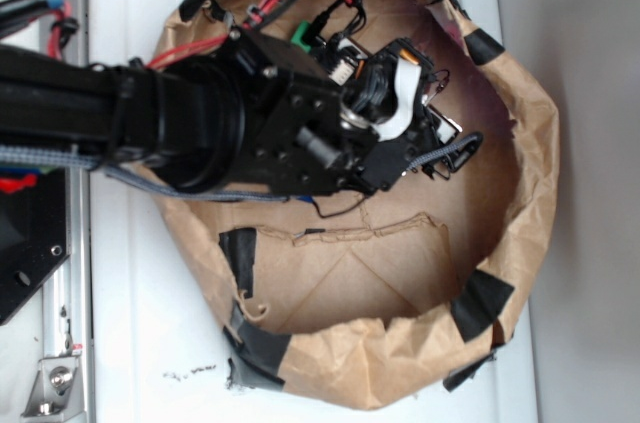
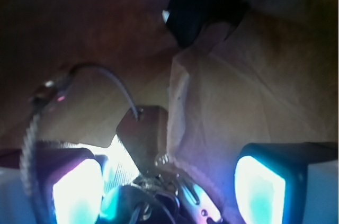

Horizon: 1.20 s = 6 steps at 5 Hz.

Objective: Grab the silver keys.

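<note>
Your tool point(image 2: 169, 181) sits inside the rolled-down brown paper bag point(image 1: 520, 213) on the white bench point(image 1: 130, 343), and the wrist view is the only one that shows the silver keys point(image 2: 159, 179): they lie low in that frame, between the two lit fingers point(image 2: 79, 187), nearer the left-hand one than the other, partly cut off by the bottom edge. What reads there as keys is a bright, ridged metal patch and a dark ring with small glinting pieces; how the blades fan and which way their long axis runs is too blurred to tell. The jaws stand well apart, and nothing shows either finger pressing on the metal, so treat the keys as between the pads but not gripped. That relation is what your closing move turns on, since the bunch sits off-centre. A brown cardboard-like tag point(image 2: 143, 128) and a curved grey cable point(image 2: 114, 83) rise just above the keys, and a fold of bag paper point(image 2: 222, 113) reaches down between the fingers. The exterior view hides the keys under the arm point(image 1: 200, 123), but shows the tool point(image 1: 455, 153) towards the bag's far wall.
</note>
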Available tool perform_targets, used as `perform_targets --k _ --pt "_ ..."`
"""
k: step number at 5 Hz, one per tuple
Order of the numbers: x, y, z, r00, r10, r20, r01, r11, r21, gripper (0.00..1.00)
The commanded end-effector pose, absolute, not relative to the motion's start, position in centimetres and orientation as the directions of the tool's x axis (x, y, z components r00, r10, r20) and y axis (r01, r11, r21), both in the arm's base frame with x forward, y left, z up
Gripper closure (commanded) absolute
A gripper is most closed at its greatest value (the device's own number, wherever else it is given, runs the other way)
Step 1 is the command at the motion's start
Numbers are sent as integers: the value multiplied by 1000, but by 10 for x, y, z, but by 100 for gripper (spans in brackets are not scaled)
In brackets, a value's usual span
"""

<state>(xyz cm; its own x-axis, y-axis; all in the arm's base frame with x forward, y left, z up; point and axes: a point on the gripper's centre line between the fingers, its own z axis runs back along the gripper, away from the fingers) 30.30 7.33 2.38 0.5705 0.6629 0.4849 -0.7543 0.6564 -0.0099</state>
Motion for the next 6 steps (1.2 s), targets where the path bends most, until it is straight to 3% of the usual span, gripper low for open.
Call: perform_targets --k 1,6 --pt "308 80 47 533 666 521 -763 645 -44 100" --pt "308 77 57 537 679 501 -778 628 -18 100"
